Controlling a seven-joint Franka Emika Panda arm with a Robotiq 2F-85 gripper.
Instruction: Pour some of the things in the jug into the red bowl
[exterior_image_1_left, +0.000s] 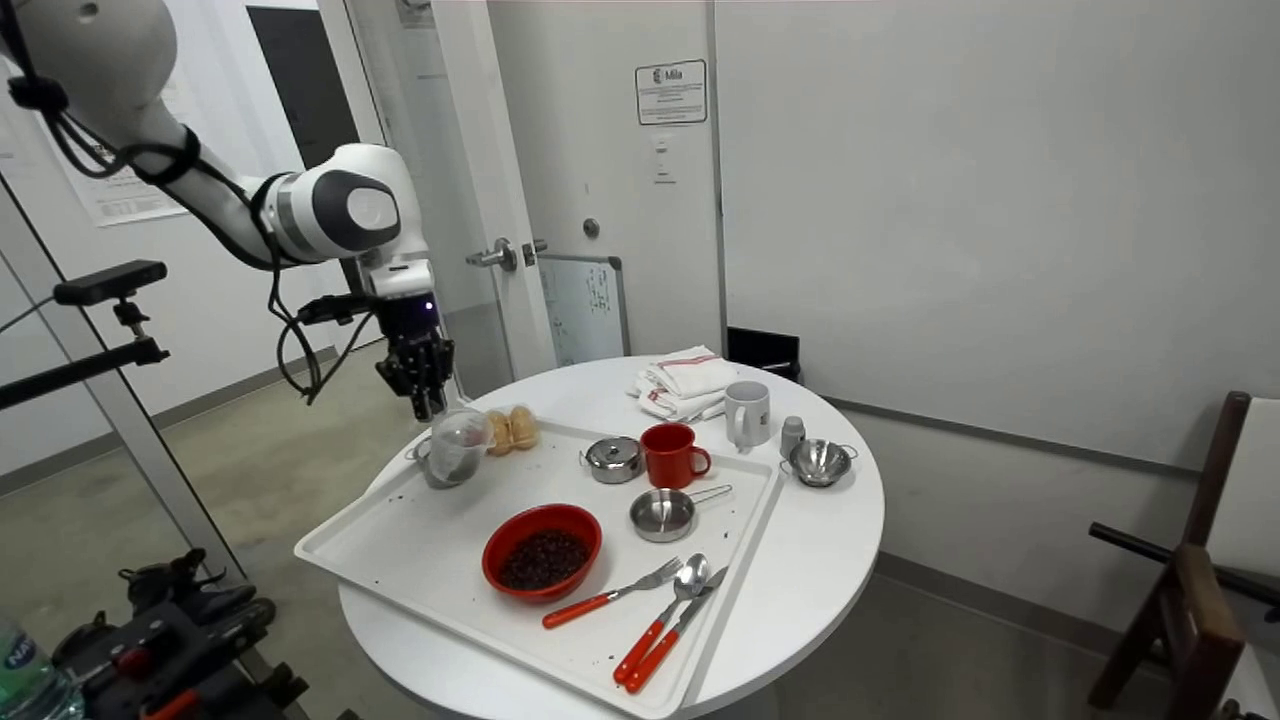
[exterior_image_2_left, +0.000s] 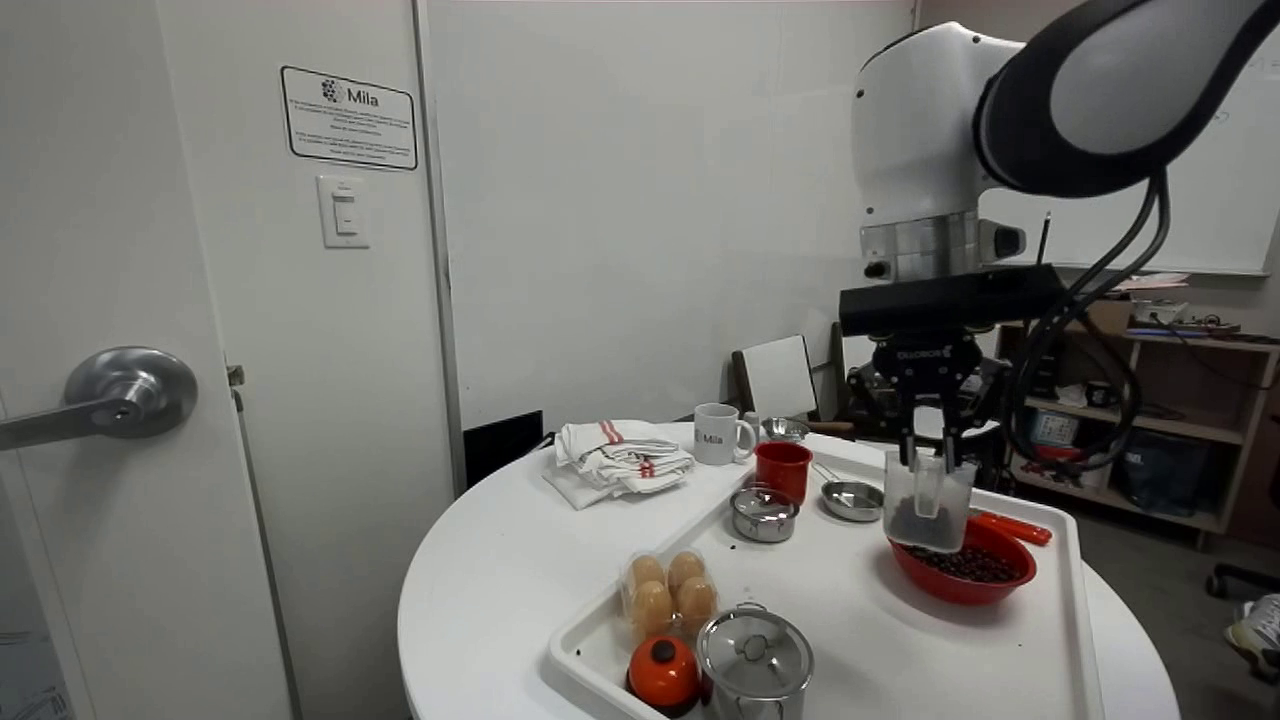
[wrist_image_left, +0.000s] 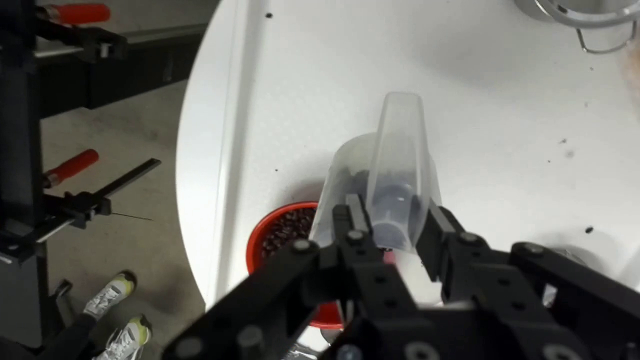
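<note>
The translucent jug hangs above the white tray, dark contents showing low through its wall, its handle clamped between the fingers of the gripper. It is apart from the red bowl, which sits on the tray holding dark beans. Beside the bowl lie a fork, a spoon and a knife; near them stand a steel pan, a red mug and a small lidded pot. Brown eggs sit by the tray's rim; folded towels lie on the round table.
</note>
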